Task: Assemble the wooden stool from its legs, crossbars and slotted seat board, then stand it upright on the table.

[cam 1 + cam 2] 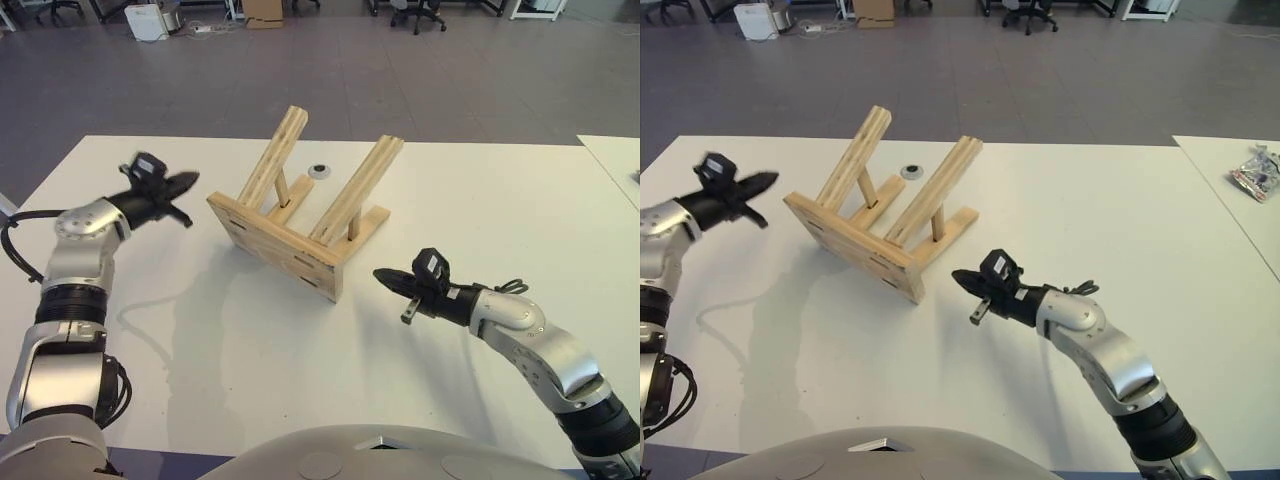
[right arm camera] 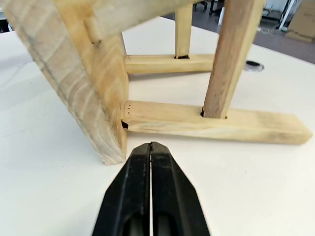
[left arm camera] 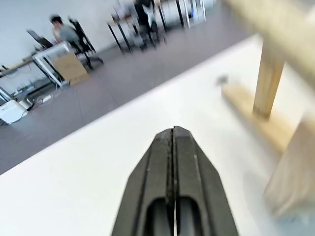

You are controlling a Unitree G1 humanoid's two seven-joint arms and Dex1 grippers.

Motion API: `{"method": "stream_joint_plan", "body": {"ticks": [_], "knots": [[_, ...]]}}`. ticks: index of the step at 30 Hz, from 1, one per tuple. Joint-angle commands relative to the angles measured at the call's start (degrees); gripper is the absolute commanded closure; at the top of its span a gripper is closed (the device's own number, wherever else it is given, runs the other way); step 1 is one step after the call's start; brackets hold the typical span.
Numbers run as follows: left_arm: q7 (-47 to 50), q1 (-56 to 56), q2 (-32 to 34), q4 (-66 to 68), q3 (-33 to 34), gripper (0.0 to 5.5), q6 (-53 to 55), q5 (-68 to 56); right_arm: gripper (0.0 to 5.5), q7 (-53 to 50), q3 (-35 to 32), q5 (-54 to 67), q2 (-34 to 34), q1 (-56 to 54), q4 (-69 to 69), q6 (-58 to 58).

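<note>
- Lying on its side near the middle of the worktop, the stool looks fully put together, with legs and crossbars seated in the seat board. By my judgement only the standing-up is left.
- The seat board rests on one long edge and is tilted, its slotted face turned toward the robot. Two lower legs lie flat on the worktop, and two upper legs slant up and away into the air.
- Short crossbars stand between the lower and upper legs, bracing the frame, which probably lets it stay propped at that angle.
- The right jaws are pressed closed with nothing between them. They sit low over the worktop, aimed at the seat board's right corner but apart from it, a likely place to lift or tip that edge.
- The left jaws are also closed and empty, held off the stool's left side, near the board's left corner without touching.
- A small round fitting sits in the worktop just behind the stool.
</note>
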Motion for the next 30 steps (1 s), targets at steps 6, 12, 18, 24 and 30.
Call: {"method": "stream_joint_plan", "body": {"ticks": [6,12,18,24,30], "knots": [[-9.5,-2.3,-7.8,14.2,-4.9,5.50,-19.2,9.1,5.49,2.3,-2.3,-2.4,0.9,4.4,-0.1,-0.7],[-19.0,10.0,-5.6,-4.7,-1.2,5.50,-18.3,1.6,5.49,1.2,-9.1,-3.6,2.6,6.9,9.1,-3.5],[-19.1,25.7,-5.2,-33.1,-0.8,5.50,-8.2,-4.4,5.49,4.2,-16.6,-6.4,0.2,5.2,21.9,-9.3],[-16.3,32.3,-5.7,-42.7,0.0,5.50,-3.9,-5.2,5.49,8.7,-15.2,-5.4,-0.5,9.2,15.0,-6.4],[-15.6,36.4,-7.7,-48.0,-0.9,5.50,-2.1,-6.4,5.49,8.2,-12.8,-6.9,2.1,8.8,12.9,-4.4]]}}
